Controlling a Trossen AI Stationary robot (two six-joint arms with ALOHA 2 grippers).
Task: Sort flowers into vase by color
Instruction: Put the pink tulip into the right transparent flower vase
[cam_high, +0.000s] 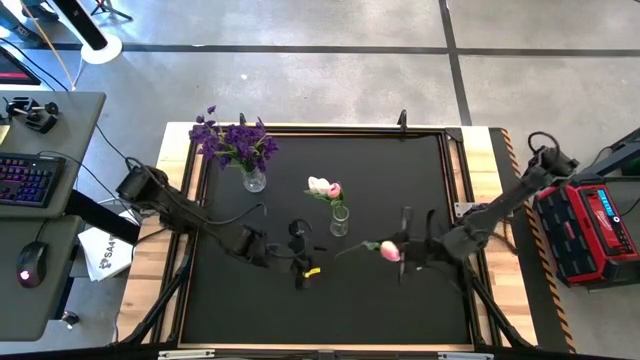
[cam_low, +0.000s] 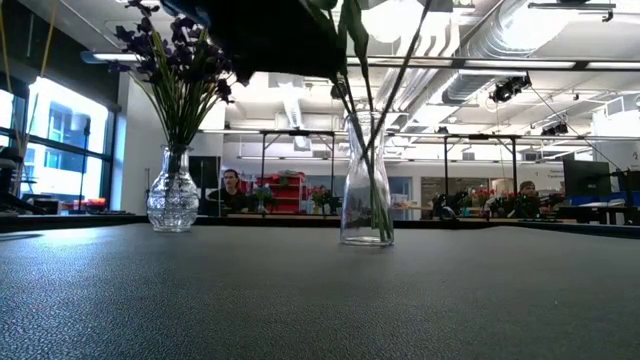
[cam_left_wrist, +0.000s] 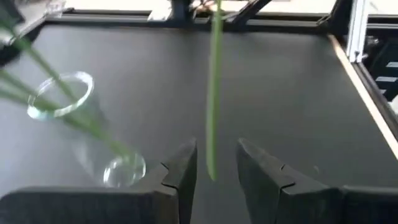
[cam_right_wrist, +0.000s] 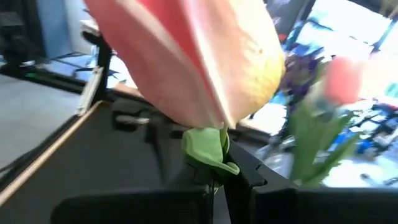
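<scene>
A pink tulip (cam_high: 388, 250) is in my right gripper (cam_high: 402, 252), right of the table's middle. Its green stem (cam_high: 355, 248) reaches left toward my left gripper (cam_high: 305, 252). My left gripper is open; in the left wrist view its fingers (cam_left_wrist: 181, 171) stand on either side of the stem's free end (cam_left_wrist: 211, 124), with gaps showing. A clear vase (cam_high: 340, 220) at mid-table holds a white and a pink tulip (cam_high: 322, 186). A second glass vase (cam_high: 254, 180), far left, holds the purple flowers (cam_high: 238, 143). My right gripper pinches the pink tulip's stem just under the head (cam_right_wrist: 212, 167) between its two fingers. It comes from the table's right side and lies across the stem. The flower is lifted clear of the table, its stem roughly level and pointing toward the table's left.
A small yellow-and-black piece (cam_high: 312, 270) shows by the left gripper. The raised table frame (cam_high: 455, 180) borders the black mat. In the low view both vases (cam_low: 173, 190) (cam_low: 365, 190) stand upright, and people sit at benches in the room beyond. A desk with a keyboard stands left of the table.
</scene>
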